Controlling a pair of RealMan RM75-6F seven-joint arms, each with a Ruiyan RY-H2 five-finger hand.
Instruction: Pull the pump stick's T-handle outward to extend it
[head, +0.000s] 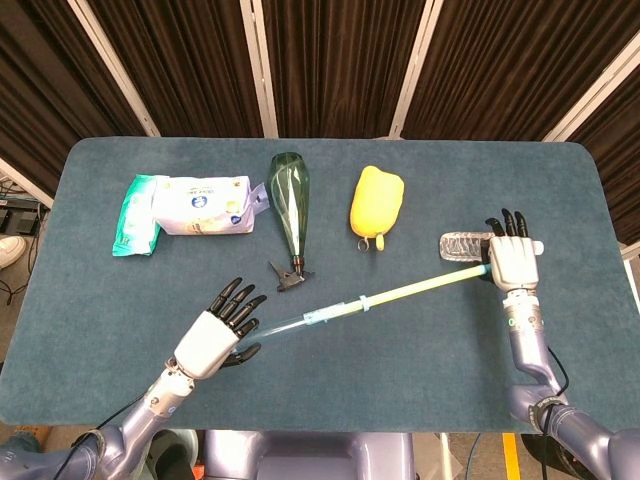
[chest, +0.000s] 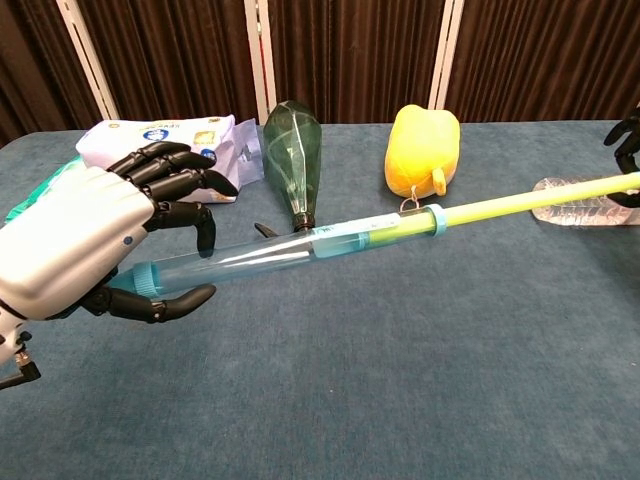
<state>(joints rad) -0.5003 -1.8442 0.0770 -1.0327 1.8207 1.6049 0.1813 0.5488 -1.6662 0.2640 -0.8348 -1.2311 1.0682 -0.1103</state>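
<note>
The pump stick (head: 345, 308) (chest: 300, 252) hangs above the blue table, a clear blue barrel with a yellow-green rod drawn far out of it. My left hand (head: 212, 338) (chest: 85, 240) grips the barrel's near end. My right hand (head: 512, 258) (chest: 628, 145) holds the rod's far end; the T-handle is hidden inside it. In the chest view only that hand's dark fingertips show at the right edge. A blue collar (head: 364, 302) (chest: 434, 220) marks where the rod leaves the barrel.
A clear plastic water bottle (head: 464, 245) (chest: 578, 200) lies beside the right hand. A green glass bottle (head: 291, 205) (chest: 293, 160), a yellow pouch (head: 376, 201) (chest: 422, 150) and white and green wipe packs (head: 185, 206) (chest: 150, 145) lie across the table's far half.
</note>
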